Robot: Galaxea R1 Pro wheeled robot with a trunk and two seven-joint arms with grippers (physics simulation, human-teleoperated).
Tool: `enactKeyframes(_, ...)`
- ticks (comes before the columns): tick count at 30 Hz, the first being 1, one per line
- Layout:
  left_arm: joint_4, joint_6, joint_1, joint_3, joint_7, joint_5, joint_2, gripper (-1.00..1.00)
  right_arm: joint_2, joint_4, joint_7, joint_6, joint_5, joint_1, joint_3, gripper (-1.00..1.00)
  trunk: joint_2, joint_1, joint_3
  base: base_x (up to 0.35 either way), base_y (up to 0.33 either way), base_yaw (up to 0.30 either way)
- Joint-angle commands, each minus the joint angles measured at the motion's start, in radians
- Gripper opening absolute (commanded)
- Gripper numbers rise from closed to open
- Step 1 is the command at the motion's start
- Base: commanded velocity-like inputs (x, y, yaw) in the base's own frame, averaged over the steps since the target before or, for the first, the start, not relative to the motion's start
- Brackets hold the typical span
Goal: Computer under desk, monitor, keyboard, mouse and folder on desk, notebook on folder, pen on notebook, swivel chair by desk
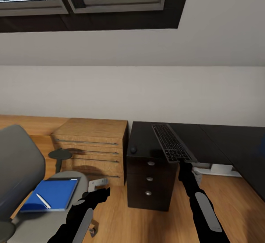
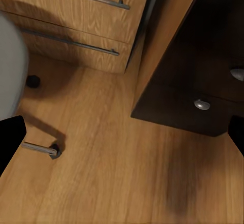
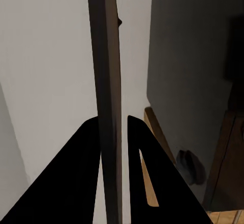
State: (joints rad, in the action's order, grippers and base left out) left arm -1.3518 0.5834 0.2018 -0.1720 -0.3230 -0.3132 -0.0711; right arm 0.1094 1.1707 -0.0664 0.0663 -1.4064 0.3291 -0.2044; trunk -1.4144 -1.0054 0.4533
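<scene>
Pinching the keyboard (image 1: 172,143) over the desk (image 1: 221,140), right fingers (image 3: 81,183) near mouse (image 1: 133,149); left fingers (image 2: 10,142) spread empty.

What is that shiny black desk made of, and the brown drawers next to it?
The desk looks like glossy black lacquered board or laminate: its top shows a faint sheen, and its drawers carry small silvery knobs. The drawer chest looks like light wood or wood veneer, going by the visible grain, with thin metal bar handles. As a simulator's render, neither is certain.

Desk (image 1: 206,140): glossy black top; mouse (image 1: 133,150) rests on it near its left edge, above the drawer unit (image 1: 150,184).
</scene>
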Motion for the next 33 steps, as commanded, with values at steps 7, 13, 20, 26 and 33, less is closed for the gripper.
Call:
enactKeyframes(7, -0.007, 0.004, 0.001, -0.005, -0.009, -0.011, -0.002, 1.0, 0.001, 0.0, -0.009, 0.009, -0.011, 0.001, -0.003, -1.0, -0.001, 0.0, 0.001, 0.12, 0.0, 0.0)
enactKeyframes(13, -0.011, 0.003, 0.001, -0.018, -0.014, -0.011, -0.035, 1.0, 0.002, 0.0, -0.011, 0.008, -0.01, 0.001, 0.001, -1.0, -0.015, -0.008, 0.007, 0.003, 0.0, 0.0)
enactKeyframes(20, -0.014, 0.003, 0.001, -0.02, -0.015, -0.011, -0.044, 1.0, 0.002, -0.001, -0.012, 0.012, -0.011, 0.001, 0.009, -1.0, -0.064, -0.035, 0.029, 0.0, 0.0, 0.0)
enactKeyframes(26, -0.023, 0.003, 0.001, -0.02, -0.016, -0.011, -0.044, 1.0, 0.002, -0.026, -0.01, 0.012, -0.011, 0.001, 0.011, -1.0, -0.106, -0.058, 0.048, 0.0, 0.0, 0.0)
enactKeyframes(33, -0.024, 0.003, 0.001, -0.02, -0.015, -0.011, -0.044, 1.0, 0.001, -0.035, -0.011, 0.012, -0.011, 0.001, 0.016, -1.0, -0.155, -0.085, 0.07, 0.0, 0.0, 0.0)
